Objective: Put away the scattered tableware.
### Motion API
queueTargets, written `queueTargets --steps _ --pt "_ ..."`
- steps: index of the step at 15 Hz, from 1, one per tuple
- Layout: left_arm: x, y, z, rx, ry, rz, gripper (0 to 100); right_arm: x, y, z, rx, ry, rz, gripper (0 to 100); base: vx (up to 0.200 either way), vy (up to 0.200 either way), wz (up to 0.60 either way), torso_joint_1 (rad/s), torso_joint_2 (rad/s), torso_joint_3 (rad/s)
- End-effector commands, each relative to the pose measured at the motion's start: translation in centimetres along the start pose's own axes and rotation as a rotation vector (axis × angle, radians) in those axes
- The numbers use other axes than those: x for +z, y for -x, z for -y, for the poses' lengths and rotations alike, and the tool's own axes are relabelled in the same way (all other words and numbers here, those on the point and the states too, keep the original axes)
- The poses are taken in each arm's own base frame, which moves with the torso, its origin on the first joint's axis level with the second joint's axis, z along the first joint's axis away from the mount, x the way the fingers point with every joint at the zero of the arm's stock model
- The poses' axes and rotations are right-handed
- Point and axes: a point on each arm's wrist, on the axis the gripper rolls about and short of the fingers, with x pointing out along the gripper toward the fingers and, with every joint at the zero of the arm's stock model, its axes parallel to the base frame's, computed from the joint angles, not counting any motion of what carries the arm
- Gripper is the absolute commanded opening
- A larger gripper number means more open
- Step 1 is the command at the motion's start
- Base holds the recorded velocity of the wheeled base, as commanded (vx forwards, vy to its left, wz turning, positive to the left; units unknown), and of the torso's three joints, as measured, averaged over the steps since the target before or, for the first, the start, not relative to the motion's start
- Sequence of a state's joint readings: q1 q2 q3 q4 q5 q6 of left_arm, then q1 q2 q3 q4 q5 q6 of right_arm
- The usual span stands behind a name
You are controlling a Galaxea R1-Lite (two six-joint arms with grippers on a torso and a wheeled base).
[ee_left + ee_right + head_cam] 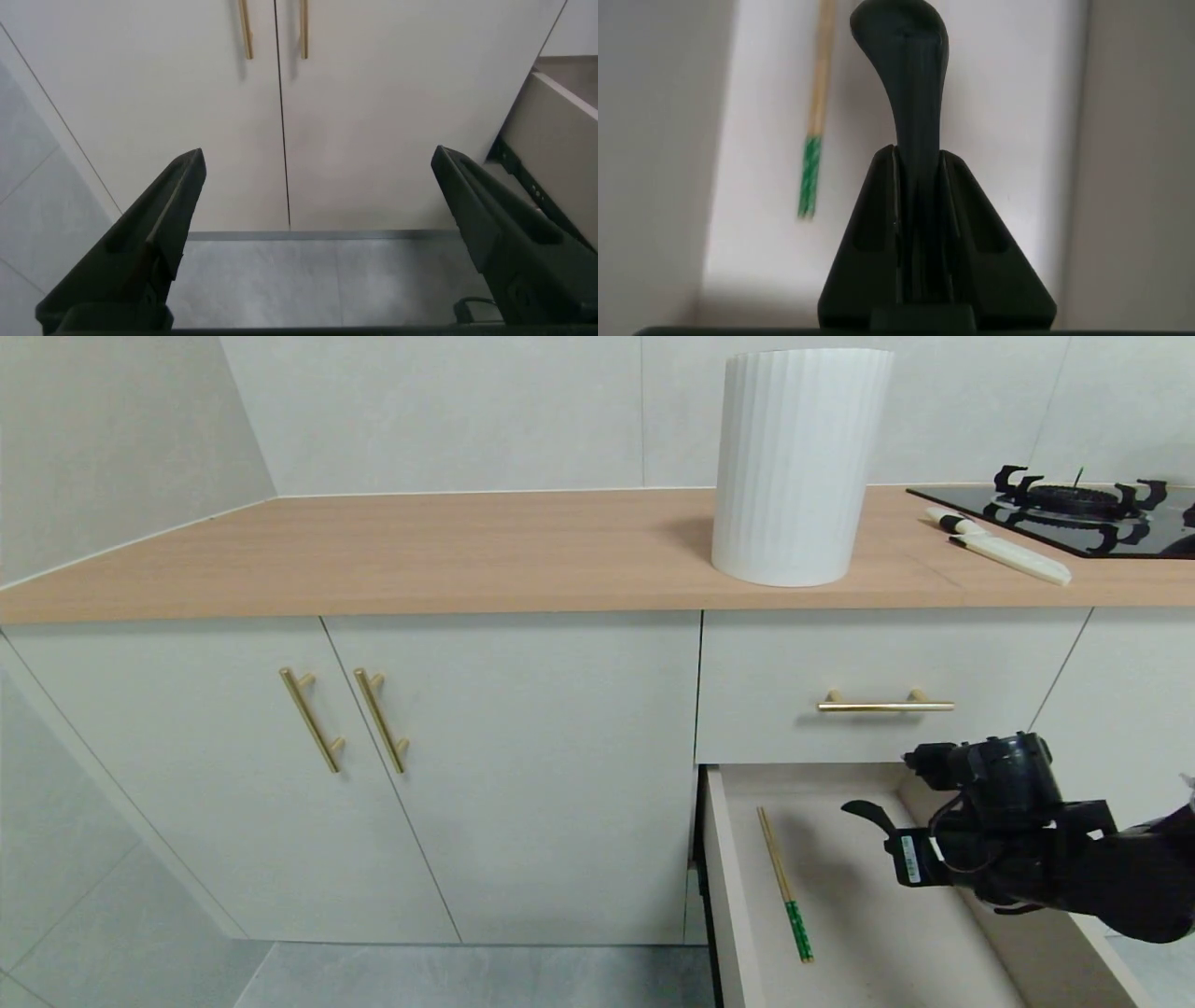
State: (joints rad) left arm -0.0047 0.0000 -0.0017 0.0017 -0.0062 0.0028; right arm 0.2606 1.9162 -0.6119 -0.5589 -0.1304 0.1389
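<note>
Right gripper (pixel 864 814) (pixel 898 37): black, fingers pressed together, holding a black spoon-like utensil, above the open pale drawer (pixel 724 877).
Chopsticks (pixel 784 887) (pixel 814 140): slim wooden pair with green patterned ends, flat on the smooth drawer floor, apart from the gripper.
Left gripper (pixel 318 163): black, spread wide, empty, facing matte cabinet doors (pixel 374 112).
Countertop (pixel 420 551): wood-grain, bearing a ribbed white cylinder (pixel 794 467) and a white knife (pixel 1008 553).

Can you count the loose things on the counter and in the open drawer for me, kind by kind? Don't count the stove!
white ribbed container: 1
white knife: 1
pair of chopsticks: 1
Total: 3
</note>
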Motion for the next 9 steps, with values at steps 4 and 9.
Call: queueTargets --steps 4,9 --pt "0.0 0.0 0.0 0.0 0.0 0.0 100 -4.4 -6.6 -0.6 -0.087 0.013 -0.097 0 0.0 0.0 0.0 0.0 0.0 0.0" --pt "0.0 0.0 0.0 0.0 0.0 0.0 100 -5.5 -7.8 -0.7 -0.102 0.023 -0.126 0 0.0 0.0 0.0 0.0 0.0 0.0"
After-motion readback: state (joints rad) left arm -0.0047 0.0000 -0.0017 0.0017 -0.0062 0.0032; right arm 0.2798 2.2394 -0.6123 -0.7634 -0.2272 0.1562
